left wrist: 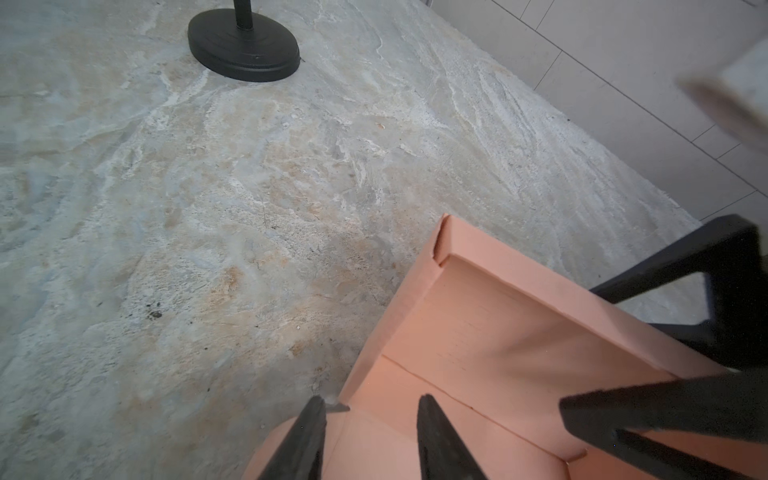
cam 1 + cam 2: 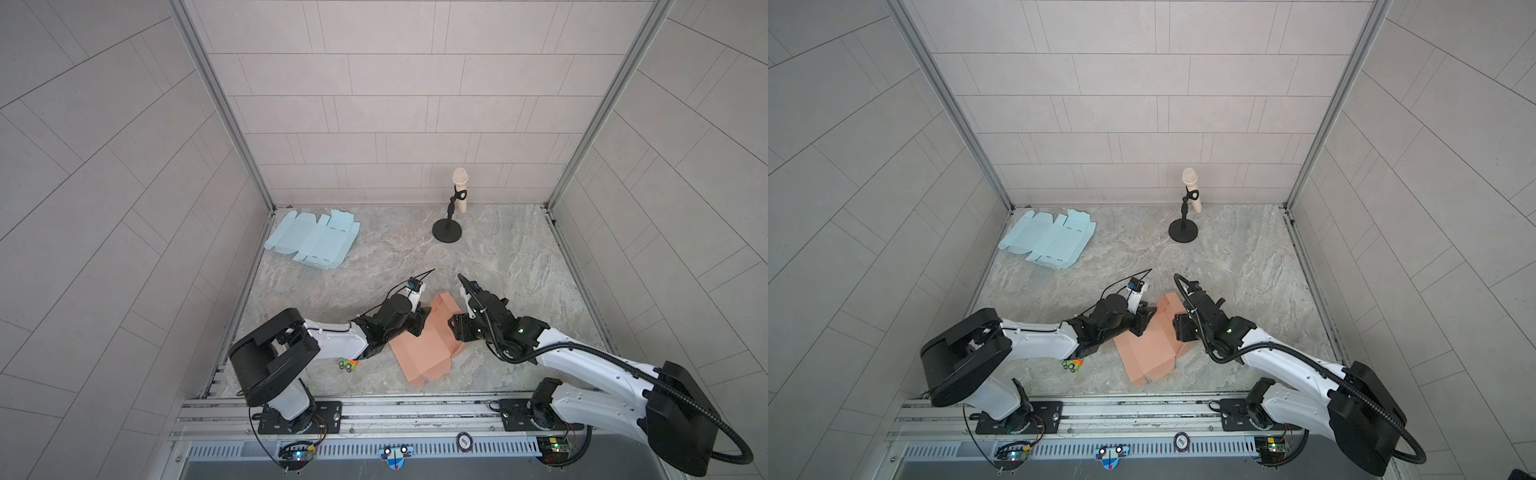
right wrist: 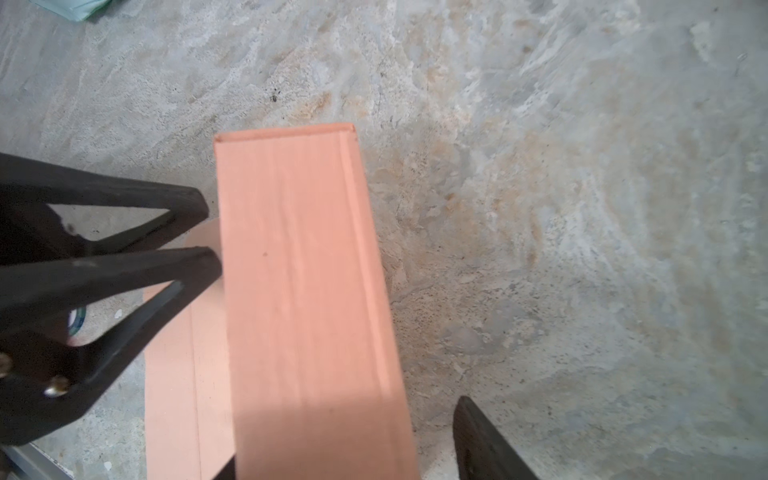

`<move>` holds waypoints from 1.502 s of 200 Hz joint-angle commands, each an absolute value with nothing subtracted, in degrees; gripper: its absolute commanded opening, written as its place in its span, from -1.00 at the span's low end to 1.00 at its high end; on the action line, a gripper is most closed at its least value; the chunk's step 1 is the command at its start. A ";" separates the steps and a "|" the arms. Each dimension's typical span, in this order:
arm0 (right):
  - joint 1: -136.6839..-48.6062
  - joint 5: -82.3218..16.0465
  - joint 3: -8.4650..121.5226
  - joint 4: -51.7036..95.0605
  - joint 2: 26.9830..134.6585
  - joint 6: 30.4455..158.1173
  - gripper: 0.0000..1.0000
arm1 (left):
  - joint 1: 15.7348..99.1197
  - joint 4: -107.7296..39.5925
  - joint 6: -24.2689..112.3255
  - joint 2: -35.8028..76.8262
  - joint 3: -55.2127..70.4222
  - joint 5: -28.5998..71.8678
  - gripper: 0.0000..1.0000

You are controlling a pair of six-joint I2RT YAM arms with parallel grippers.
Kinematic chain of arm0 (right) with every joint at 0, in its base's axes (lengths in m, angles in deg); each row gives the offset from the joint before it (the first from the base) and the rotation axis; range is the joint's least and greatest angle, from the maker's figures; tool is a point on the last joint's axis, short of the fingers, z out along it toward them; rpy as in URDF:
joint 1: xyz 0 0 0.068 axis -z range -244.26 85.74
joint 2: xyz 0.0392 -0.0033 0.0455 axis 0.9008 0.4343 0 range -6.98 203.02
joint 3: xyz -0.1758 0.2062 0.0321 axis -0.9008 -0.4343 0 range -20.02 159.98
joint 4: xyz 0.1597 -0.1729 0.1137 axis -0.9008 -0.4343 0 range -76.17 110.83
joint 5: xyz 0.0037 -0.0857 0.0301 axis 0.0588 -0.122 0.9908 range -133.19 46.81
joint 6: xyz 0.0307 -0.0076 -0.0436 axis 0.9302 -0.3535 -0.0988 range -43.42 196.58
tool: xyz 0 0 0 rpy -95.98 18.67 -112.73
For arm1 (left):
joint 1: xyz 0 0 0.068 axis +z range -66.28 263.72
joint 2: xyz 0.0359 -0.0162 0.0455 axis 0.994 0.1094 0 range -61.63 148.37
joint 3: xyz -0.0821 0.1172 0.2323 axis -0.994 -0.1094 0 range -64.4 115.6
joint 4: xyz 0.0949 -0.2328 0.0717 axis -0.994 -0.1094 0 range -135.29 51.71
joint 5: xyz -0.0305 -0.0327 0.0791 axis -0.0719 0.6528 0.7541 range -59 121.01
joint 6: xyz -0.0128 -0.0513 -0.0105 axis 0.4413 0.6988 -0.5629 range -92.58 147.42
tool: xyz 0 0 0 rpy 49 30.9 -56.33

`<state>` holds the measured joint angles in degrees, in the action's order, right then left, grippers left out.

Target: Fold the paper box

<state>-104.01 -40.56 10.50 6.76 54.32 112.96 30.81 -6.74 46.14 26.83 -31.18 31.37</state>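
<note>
Box (image 2: 424, 345) near centre, half-formed, between grippers; left gripper (image 1: 372, 399) jaws part-open astride left wall; right gripper (image 2: 454, 325) jaws wide astride right wall; thin card likely light, creasable; pinch wall tops gently

Matt paper box (image 2: 419, 353), rough stone tabletop (image 2: 498, 257)

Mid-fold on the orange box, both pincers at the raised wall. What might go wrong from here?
1. The left pincer and right pincer both stand open, so nothing clamps the raised wall of the orange box; it may spring back down.
2. Both pincers crowd that wall; closing in risks a collision or crushed crease.
3. The box lies loose on the table, so a sideways push may slide it instead of folding it.
</note>
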 commanded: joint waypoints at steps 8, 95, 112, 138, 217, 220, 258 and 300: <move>-103.03 -42.09 12.45 4.45 52.81 112.37 0.35 | 30.80 -17.73 47.87 20.90 -30.16 30.58 -0.13; -101.06 -42.61 12.86 3.40 51.22 111.63 0.37 | 36.90 -31.41 57.69 9.57 -32.87 25.91 -0.08; -100.18 -41.67 12.28 4.14 51.03 111.87 0.36 | 39.23 -31.47 59.74 8.46 -34.59 23.06 -0.07; -98.31 -40.03 10.97 5.46 50.60 112.50 0.35 | 39.43 -34.40 60.72 8.18 -35.12 23.00 -0.07; -93.20 -35.72 7.09 8.69 48.31 113.88 0.31 | 39.78 -29.30 68.24 8.42 -40.25 17.74 0.30; -93.03 -35.61 6.93 8.77 48.33 113.85 0.31 | 39.77 -28.88 68.43 8.64 -40.42 17.59 0.30; -90.77 -34.15 5.20 10.28 48.83 113.94 0.29 | 39.54 -23.98 70.29 12.54 -41.28 15.84 0.28; -88.90 -34.05 3.98 10.59 49.27 113.86 0.28 | 38.13 -18.75 72.96 17.05 -40.83 13.96 0.22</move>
<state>-89.87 -34.31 4.71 9.87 49.22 113.12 39.01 -23.98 70.71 14.79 -40.71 15.80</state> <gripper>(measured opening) 0.639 0.618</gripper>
